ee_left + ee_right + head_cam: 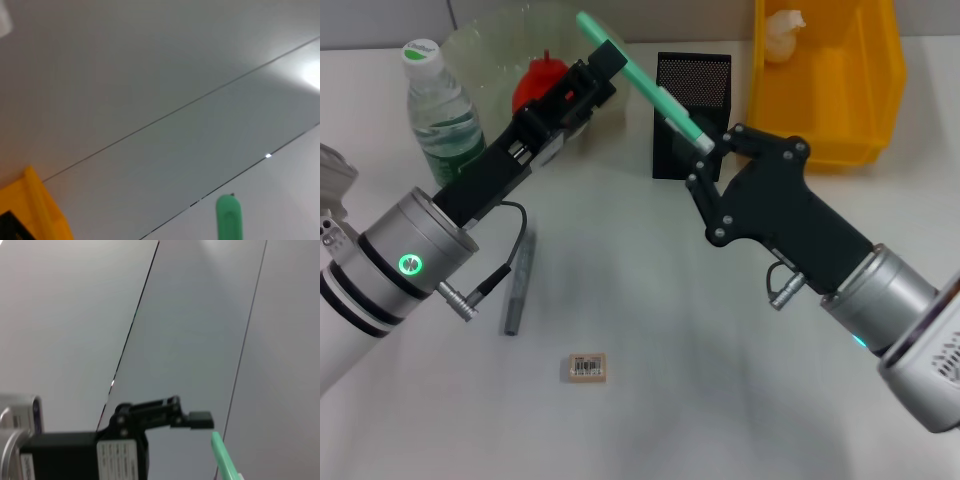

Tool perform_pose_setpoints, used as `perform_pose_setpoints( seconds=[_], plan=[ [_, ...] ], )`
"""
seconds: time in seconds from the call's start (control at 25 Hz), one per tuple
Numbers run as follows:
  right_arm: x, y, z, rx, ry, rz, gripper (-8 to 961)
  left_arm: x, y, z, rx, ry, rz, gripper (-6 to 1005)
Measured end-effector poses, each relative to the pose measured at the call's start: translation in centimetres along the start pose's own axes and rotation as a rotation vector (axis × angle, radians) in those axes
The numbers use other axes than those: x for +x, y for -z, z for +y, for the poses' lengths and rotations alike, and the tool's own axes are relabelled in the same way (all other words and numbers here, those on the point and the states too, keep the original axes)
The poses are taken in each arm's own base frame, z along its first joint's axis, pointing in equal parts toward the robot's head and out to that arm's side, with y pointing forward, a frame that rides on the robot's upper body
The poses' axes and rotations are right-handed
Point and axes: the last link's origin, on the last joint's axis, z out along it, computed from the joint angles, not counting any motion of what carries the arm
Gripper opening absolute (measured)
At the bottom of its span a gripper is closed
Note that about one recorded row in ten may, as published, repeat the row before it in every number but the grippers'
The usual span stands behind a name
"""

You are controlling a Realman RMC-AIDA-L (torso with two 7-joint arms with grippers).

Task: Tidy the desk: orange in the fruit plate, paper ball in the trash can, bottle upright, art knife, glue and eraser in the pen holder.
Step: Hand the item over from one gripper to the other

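Beige and small, the eraser [586, 367] lies flat near the front edge of the desk [670, 330], barcode sticker up, with nothing touching it. A little farther in and toward the left edge lies a grey stick-shaped item [517, 283], lengthwise front to back; whether it is the glue or the knife cannot be told.

Both arms are raised above the middle of the desk and meet at one object. The right gripper [705, 143] reaches in from the front right corner, its fingers pinched on the lower end of a long green tool [645, 85] with a white tip. The left gripper [603, 60] comes from the front left corner and is open beside the upper end of the same tool, and the tool slants in the air between them, directly above and in front of the pen holder [691, 115]. The right wrist view shows the left gripper's black fingers [201, 420] just beside the green end [223, 460]; the left wrist view shows only a rounded green end [229, 218] and a corner of the trash can [35, 210].

The pen holder stands upright toward the back edge, at its middle. Left of it the orange [540, 80] sits in the fruit plate [485, 45], partly hidden by the left gripper. The bottle [440, 110] stands upright near the back left corner. At the back right corner the trash can [880, 90] holds the paper ball [784, 34].
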Motion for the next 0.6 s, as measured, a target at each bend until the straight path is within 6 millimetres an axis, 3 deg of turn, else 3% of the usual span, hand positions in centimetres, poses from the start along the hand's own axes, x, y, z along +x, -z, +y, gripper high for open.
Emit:
perform_pose_setpoints(
  seconds=[0.32,0.52,0.6],
  plan=[
    [-1.4,2.5,-2.9,0.032,-0.182,-0.115,142,1.7,0.2,1.2,-0.101,-0.204,-0.065,842],
    [-1.3,4.2,-4.6,0.032,-0.291,-0.108,142,1.8,0.9,1.7,-0.149,-0.351,-0.246,841],
    [-1.3,5.7,-5.8,0.02,-0.358,-0.081,142,2.1,2.0,1.8,-0.163,-0.51,-0.36,841]
  ],
)
